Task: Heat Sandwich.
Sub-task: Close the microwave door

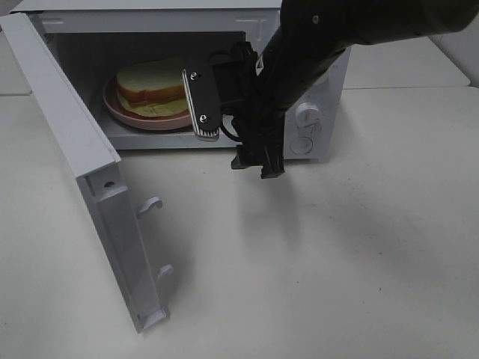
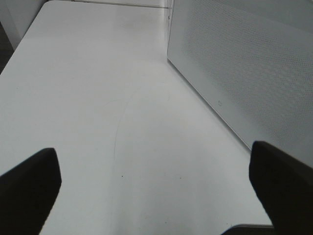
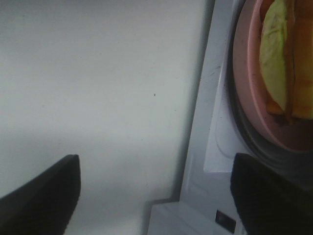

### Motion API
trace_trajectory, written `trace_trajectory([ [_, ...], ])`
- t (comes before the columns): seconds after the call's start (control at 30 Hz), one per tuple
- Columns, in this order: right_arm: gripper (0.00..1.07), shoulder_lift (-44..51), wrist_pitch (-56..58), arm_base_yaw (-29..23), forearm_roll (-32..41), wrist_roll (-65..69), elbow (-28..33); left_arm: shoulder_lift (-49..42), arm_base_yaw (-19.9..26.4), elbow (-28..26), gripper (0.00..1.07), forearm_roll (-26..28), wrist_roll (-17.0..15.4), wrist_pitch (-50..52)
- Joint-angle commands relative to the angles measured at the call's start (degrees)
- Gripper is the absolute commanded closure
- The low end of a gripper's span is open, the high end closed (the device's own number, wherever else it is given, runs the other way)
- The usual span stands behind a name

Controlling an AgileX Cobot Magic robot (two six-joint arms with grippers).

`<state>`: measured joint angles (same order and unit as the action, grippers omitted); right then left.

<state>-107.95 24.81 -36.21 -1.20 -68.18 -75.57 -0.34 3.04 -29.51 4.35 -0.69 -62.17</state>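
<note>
The sandwich (image 1: pixel 152 88), white bread with a tan crust and pale green-yellow filling, lies on a round pink plate (image 1: pixel 142 117) inside the open microwave (image 1: pixel 314 82). In the right wrist view the sandwich (image 3: pixel 279 54) and the plate (image 3: pixel 244 63) show at one edge. My right gripper (image 1: pixel 217 123) hangs at the front of the microwave opening, just right of the plate. It is open (image 3: pixel 156 191), with nothing between its fingers (image 3: pixel 44 196). My left gripper (image 2: pixel 156 186) is open over bare table and is out of the exterior high view.
The microwave door (image 1: pixel 82 157) stands swung out to the left, with its latch hooks (image 1: pixel 150 203) pointing to the right. A white perforated panel (image 2: pixel 244 73) of the microwave rises beside my left gripper. The white table (image 1: pixel 337 254) stretches in front.
</note>
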Motion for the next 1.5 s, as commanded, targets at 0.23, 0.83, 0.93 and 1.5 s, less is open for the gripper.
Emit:
trace_trajectory([
  [0.23, 0.31, 8.5, -0.2, 0.0, 0.1, 9.4, 9.2, -0.9, -0.4, 0.1, 0.09, 0.1, -0.2, 0.7],
  [0.83, 0.31, 23.0, 0.7, 0.0, 0.1, 26.5, 23.0, -0.9, -0.4, 0.1, 0.09, 0.1, -0.2, 0.7],
  [0.93, 0.31, 26.1, 2.6, 0.0, 0.1, 32.5, 25.2, -0.9, -0.4, 0.1, 0.09, 0.1, -0.2, 0.7],
  [1.5, 0.31, 36.1, 21.5, 0.0, -0.4, 58.0, 26.6, -0.9, -0.4, 0.1, 0.09, 0.1, -0.2, 0.7],
])
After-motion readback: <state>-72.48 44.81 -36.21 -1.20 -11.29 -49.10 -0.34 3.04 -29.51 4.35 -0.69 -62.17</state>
